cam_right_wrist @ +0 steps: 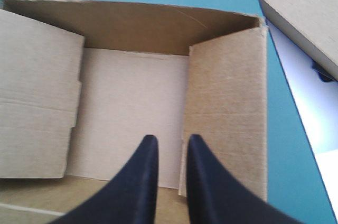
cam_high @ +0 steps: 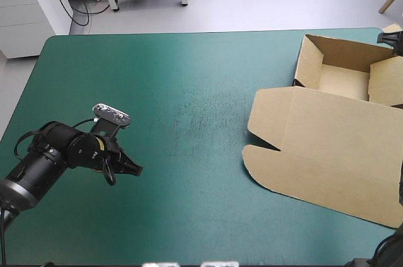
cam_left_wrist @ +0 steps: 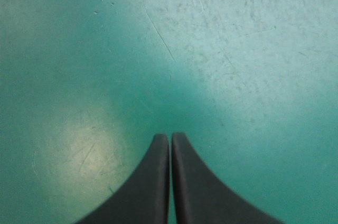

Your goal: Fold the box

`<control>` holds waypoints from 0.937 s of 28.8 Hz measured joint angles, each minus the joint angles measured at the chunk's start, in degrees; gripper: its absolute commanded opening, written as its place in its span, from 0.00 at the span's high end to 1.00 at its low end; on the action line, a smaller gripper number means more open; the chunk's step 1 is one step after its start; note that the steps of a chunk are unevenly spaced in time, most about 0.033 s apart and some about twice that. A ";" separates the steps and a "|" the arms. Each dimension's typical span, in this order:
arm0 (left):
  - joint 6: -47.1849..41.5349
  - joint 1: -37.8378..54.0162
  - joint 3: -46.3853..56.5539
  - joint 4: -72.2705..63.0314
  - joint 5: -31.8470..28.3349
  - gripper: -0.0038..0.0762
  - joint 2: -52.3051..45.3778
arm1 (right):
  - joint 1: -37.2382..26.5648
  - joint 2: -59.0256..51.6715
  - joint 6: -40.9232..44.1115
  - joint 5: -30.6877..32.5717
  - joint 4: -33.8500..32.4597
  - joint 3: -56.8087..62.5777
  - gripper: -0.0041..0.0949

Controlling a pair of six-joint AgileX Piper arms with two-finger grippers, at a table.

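— Brown box [cam_high: 315,135]: where does it lie?
— At the right of the high view, on the teal-green cover [cam_high: 189,78]. Its tray [cam_high: 340,50], walls raised, sits at the upper right, and its lid [cam_high: 340,172] lies flat toward the lower right.
— And your grippers?
— My left gripper [cam_high: 137,168] is at the lower left, well apart from the box, its black fingers [cam_left_wrist: 153,182] pressed together over the cover. My right gripper [cam_right_wrist: 168,138] hangs over the tray's pale floor, its fingers a narrow gap apart with that floor and brown cardboard wall showing between them. More brown board [cam_right_wrist: 301,7] lies beyond the tray's side wall
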 measured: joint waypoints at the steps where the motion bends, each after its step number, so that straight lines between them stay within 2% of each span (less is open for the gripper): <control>1: 0.00 0.00 0.00 0.00 0.00 0.96 0.00 | 0.06 -0.73 -0.40 0.06 1.07 0.00 0.96; 5: 0.00 0.00 0.00 -0.08 -0.24 0.96 0.00 | 2.03 -3.96 -1.84 0.21 3.56 0.00 0.96; 10: -0.05 0.00 0.00 -1.90 -1.40 0.96 0.00 | 8.50 -6.79 -2.14 0.33 3.94 -0.05 0.96; 16: -0.05 0.00 0.00 -2.56 -4.20 0.96 0.00 | 22.08 -8.75 -2.27 0.42 3.86 2.28 0.96; 21: 0.15 0.00 0.00 -2.56 -4.57 0.96 0.00 | 31.35 -11.00 -2.32 0.42 1.22 10.35 0.96; 27: 1.29 0.00 0.00 -2.56 -4.57 0.96 0.00 | 39.05 -15.75 -2.32 -0.72 -1.13 22.22 0.96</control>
